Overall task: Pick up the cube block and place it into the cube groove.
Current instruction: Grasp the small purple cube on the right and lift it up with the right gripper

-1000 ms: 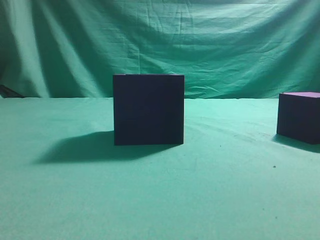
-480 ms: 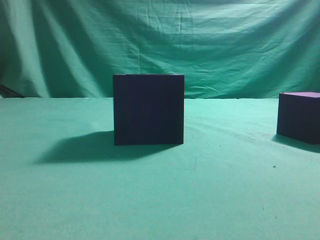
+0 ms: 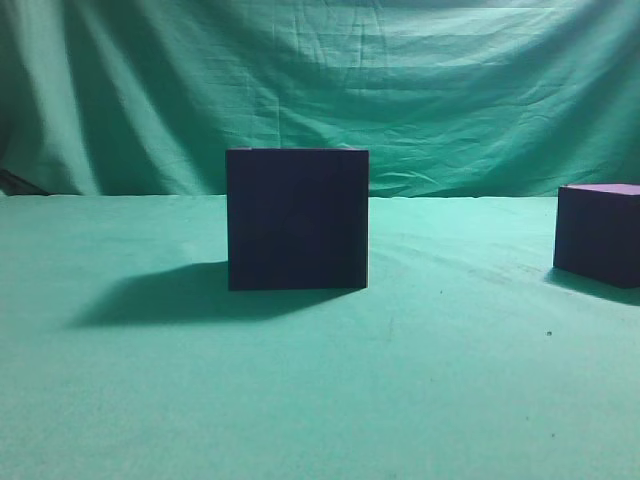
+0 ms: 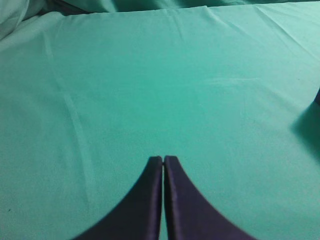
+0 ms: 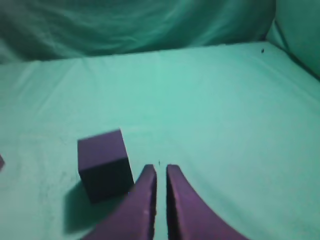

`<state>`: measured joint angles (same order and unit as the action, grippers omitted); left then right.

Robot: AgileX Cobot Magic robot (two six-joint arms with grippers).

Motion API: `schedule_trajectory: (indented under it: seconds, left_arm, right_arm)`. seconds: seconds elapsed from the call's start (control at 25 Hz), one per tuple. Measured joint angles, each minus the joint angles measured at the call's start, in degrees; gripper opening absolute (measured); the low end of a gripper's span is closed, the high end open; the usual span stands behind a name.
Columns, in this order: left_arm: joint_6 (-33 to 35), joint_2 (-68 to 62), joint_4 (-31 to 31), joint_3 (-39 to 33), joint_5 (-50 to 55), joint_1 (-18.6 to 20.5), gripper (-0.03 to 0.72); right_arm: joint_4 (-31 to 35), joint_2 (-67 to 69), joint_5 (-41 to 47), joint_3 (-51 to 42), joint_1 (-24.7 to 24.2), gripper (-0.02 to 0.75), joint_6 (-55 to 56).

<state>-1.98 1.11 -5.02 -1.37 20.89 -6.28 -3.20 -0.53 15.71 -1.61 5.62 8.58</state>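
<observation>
The cube block (image 3: pixel 598 235), small and dark with a purplish top, sits on the green cloth at the far right of the exterior view. In the right wrist view it (image 5: pixel 104 167) lies just left of my right gripper (image 5: pixel 160 169), whose jaws stand nearly together with only a thin slit and hold nothing. The cube groove (image 3: pixel 297 218), a large dark box with flat sides, stands at mid-table; its recess is hidden. My left gripper (image 4: pixel 163 159) is shut and empty over bare cloth. Neither gripper shows in the exterior view.
A green cloth (image 3: pixel 320 400) covers the table and hangs as a backdrop (image 3: pixel 320 80). A dark sliver at the right edge (image 4: pixel 318 97) of the left wrist view casts a shadow on the cloth.
</observation>
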Motion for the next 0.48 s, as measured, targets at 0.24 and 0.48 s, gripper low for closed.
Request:
schedule_trajectory:
  seconds: [0.24,0.48]
  left_arm:
    - [0.0,0.0,0.0,0.0,0.0,0.0,0.0]
    - [0.0,0.0,0.0,0.0,0.0,0.0,0.0]
  right_arm:
    - [1.42,0.0,-21.27,-0.09,0.0,0.048,0.0]
    - [4.12,11.37,-17.28,6.1,0.0,0.048,0.27]
